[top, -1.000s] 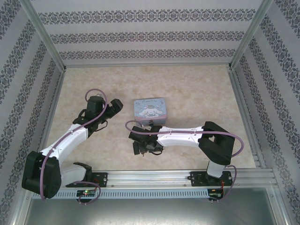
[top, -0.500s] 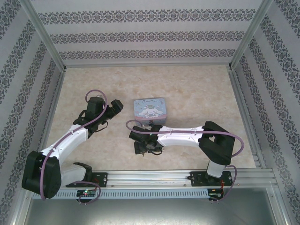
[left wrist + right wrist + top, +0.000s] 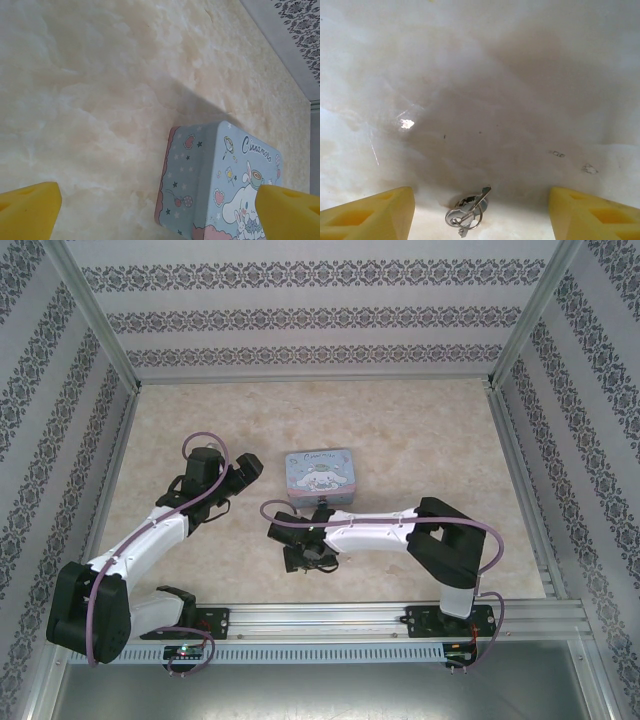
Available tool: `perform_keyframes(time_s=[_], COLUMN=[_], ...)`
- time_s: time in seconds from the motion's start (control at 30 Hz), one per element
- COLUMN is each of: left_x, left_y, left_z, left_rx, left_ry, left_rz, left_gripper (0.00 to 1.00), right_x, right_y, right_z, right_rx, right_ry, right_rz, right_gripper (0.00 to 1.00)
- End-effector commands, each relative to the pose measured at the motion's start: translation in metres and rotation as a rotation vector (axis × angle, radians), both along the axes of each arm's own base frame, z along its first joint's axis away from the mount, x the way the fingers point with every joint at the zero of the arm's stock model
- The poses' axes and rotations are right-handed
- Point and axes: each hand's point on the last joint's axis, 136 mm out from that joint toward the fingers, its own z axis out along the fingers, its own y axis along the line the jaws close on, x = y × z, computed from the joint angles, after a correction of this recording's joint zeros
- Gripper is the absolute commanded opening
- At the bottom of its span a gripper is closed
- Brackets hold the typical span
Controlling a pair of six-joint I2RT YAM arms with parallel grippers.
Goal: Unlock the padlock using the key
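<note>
Marbled beige table (image 3: 420, 440), patterned walls (image 3: 320, 315) on three sides, metal rail (image 3: 330, 618) along the near edge by the arm bases. Pale blue cartoon tin (image 3: 318, 477) sits mid-table between the two wrists, lid down; contents cannot be told. Left gripper (image 3: 247, 468) just left of the tin. In the left wrist view its yellow fingertips (image 3: 27, 210) stand far apart with nothing between them but bare table and the tin's near corner (image 3: 220, 185); left gripper (image 3: 160, 212) grips nothing. Right arm reaches across in front of the tin, its forearm leaving the tin's near edge in view from above; right gripper (image 3: 300, 562) points down at the table, just near-side of the tin. Right wrist view: key (image 3: 469, 214) on a small ring lies flat on the table, roughly midway between the widely spread yellow fingers (image 3: 367, 215), touching neither. Right gripper (image 3: 480, 215) holds nothing.
</note>
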Motion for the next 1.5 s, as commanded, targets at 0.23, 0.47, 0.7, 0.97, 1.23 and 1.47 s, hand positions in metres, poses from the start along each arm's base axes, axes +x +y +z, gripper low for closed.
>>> perform_keyframes(time_s=[0.23,0.47,0.7,0.97,1.23,1.47], left_x=[0.004,0.005,0.005,0.005,0.004,0.005], left_y=[0.003,0.002,0.001,0.002,0.002,0.002], left_z=[0.003,0.002,0.002,0.002,-0.002,-0.007], left_rx=[-0.018,-0.023,-0.025,-0.025,-0.030,-0.028], left_ry=[-0.023,-0.018,-0.018,-0.017,-0.008,0.005], left_rz=[0.015,0.015,0.014,0.017,0.022,0.020], left_gripper=[0.99,0.99,0.99,0.99,0.99,0.99], right_x=[-0.013,-0.018,-0.018,-0.018,-0.016,0.003], right_y=[0.013,0.011,0.009,0.007,0.005,-0.001], right_z=[0.002,0.000,-0.007,-0.013,-0.016,-0.016], right_rx=[-0.001,-0.023,-0.048,-0.068,-0.078,-0.059], right_ry=[0.013,0.017,0.018,0.021,0.013,-0.004], right_rz=[0.040,0.059,0.063,0.067,0.063,0.027], right_gripper=[0.66,0.65,0.60,0.48,0.31,0.10])
